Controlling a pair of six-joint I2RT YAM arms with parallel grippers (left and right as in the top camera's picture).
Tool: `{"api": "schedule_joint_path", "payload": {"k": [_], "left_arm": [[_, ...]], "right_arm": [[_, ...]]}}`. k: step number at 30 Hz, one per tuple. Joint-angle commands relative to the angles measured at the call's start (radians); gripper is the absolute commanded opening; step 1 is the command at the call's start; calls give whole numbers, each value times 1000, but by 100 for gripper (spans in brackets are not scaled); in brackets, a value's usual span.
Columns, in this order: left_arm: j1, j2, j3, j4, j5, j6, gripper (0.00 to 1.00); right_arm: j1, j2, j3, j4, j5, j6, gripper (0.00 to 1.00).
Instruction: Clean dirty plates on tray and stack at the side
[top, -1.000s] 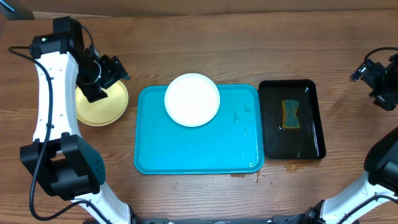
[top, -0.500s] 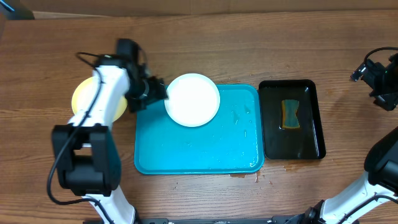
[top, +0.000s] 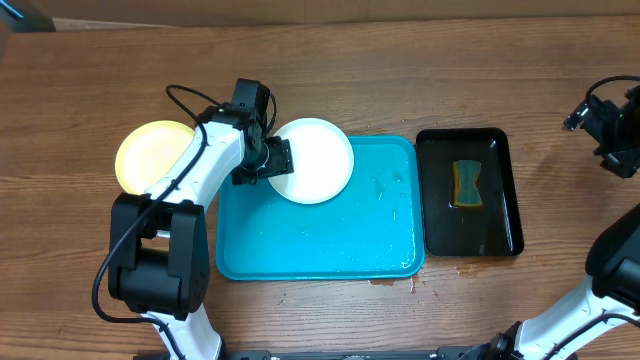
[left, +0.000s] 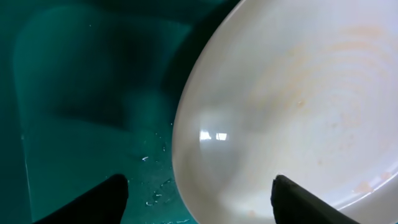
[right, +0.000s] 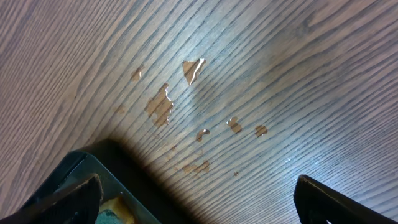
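A white plate lies on the back left part of the turquoise tray. In the left wrist view the white plate shows faint orange-brown smears, with the tray beside it. My left gripper is open and its fingers straddle the plate's left rim. A pale yellow-green plate lies on the table left of the tray. A third plate is not in view. My right gripper is open and empty at the far right, above bare wood.
A black tray right of the turquoise tray holds a sponge; its corner shows in the right wrist view. Water droplets lie on the wood. Wet specks dot the turquoise tray's right half.
My left arm swung right from above the yellow-green plate to the white plate's left rim. The yellow-green plate is now mostly uncovered. The right arm has not moved.
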Motion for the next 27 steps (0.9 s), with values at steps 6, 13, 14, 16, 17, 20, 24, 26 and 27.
{"api": "schedule_joint_path", "payload": {"k": [6,13,14,16,17,20,24,26,27], "left_arm": [[-17,-24,-86,95,-16,-10,51],[-22,-24,-122,140,-15,-11,42],[-22,-24,-125,143,-15,-11,36],[-22,-24,-125,144,-15,-10,16],[-22,-24,-125,146,-15,-10,4],[-20,-27,-114,142,-15,21,4],[-4,-55,-44,85,-21,27,4],[17,-84,5,48,-34,27,4],[31,-99,26,32,-41,25,4]], "right_arm": [[1,-24,11,6,-2,4,100],[1,-24,11,6,-2,4,100],[1,-24,11,6,-2,4,100],[1,-24,11,6,-2,4,100],[1,-24,11,6,-2,4,100],[1,-24,11,6,-2,4,100],[1,-24,11,6,-2,4,100],[1,-24,11,6,-2,4,100],[1,-24,11,6,-2,4,100]]}}
